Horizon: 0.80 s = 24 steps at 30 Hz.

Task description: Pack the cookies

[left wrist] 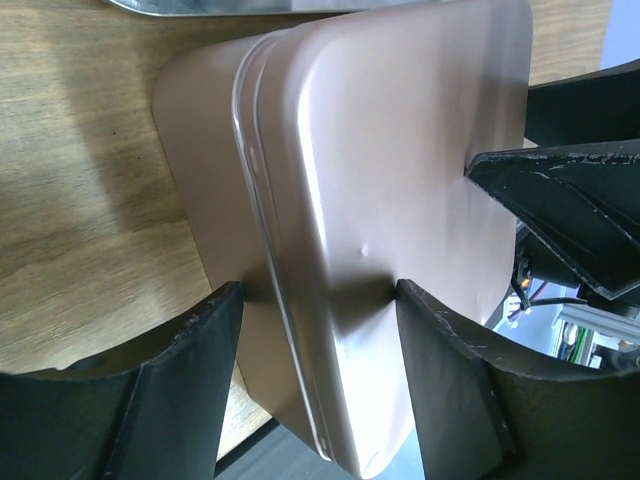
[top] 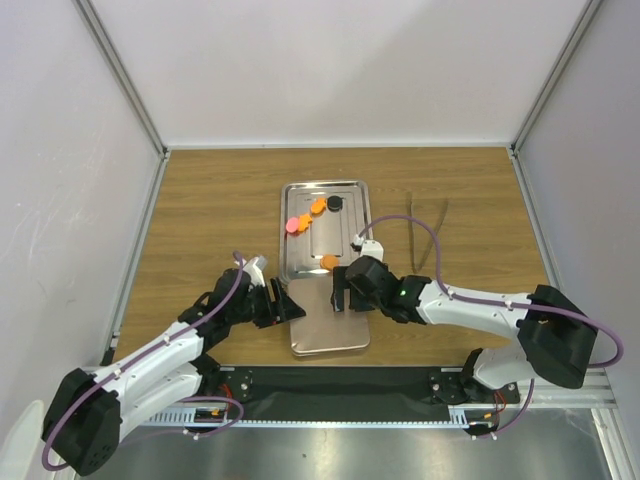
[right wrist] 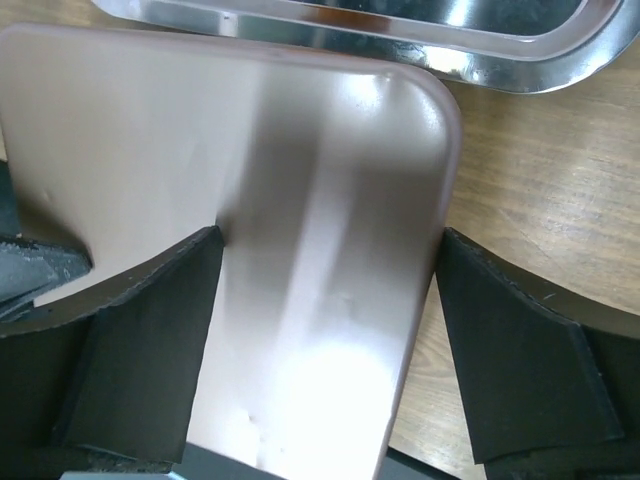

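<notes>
Five small flat round cookies (top: 317,207), one pink, three orange and one black, lie on a shallow rectangular silver metal tray (top: 325,184) in the middle of the wooden worktop (top: 200,220). Four of them form a loose diagonal row at the far end of the tray. The fifth, a lone orange cookie (top: 327,262), sits apart near the tray's near end. None is in a container. Just beyond the tray's near edge sits a rose-brown metal tin (top: 330,335), rectangular with rounded corners. A seam runs round its side, which suggests the lid is on. Both arms meet at this tin. The left gripper (left wrist: 320,288) comes in from the tin's left side, and its jaws are still open astride the tin's edge, closing but not yet gripping the metal. The right gripper (right wrist: 330,235) reaches the tin's far end, nearest the tray. Its jaws stand released and wide, one over the tin's top and the other just clear of its side, with a strip of bare wood between. The step in hand appears to be readying the tin, probably opening it, before any cookie is lifted. The next move likely calls for one arm to steady the body while the other takes the lid without letting the smooth metal slip.
</notes>
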Tool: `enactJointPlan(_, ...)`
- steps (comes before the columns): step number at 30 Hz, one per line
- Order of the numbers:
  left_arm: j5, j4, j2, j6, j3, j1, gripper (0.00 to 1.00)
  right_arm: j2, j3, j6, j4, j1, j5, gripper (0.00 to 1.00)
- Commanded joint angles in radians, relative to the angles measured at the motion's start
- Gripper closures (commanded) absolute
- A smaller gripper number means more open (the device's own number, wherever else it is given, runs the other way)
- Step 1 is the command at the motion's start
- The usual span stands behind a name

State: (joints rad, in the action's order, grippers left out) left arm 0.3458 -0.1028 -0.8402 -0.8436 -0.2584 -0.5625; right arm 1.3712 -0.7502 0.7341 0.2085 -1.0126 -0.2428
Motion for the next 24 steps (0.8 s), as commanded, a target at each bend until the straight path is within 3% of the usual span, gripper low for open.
enactJointPlan(1,0.036,0.1,-0.01,-0.052,-0.001,-0.033,0.34,0.048,-0.058,-0.012,-0.004,-0.049,-0.023,0.1)
enactJointPlan(12,0.021,0.126,-0.002,-0.069,-0.001,-0.047,0.41,0.072,-0.107,-0.019,0.032,-0.1,-0.058,0.04)
enactJointPlan(24,0.016,0.155,-0.017,-0.091,0.041,-0.057,0.46,0.092,-0.078,0.007,0.012,-0.126,-0.038,0.05)
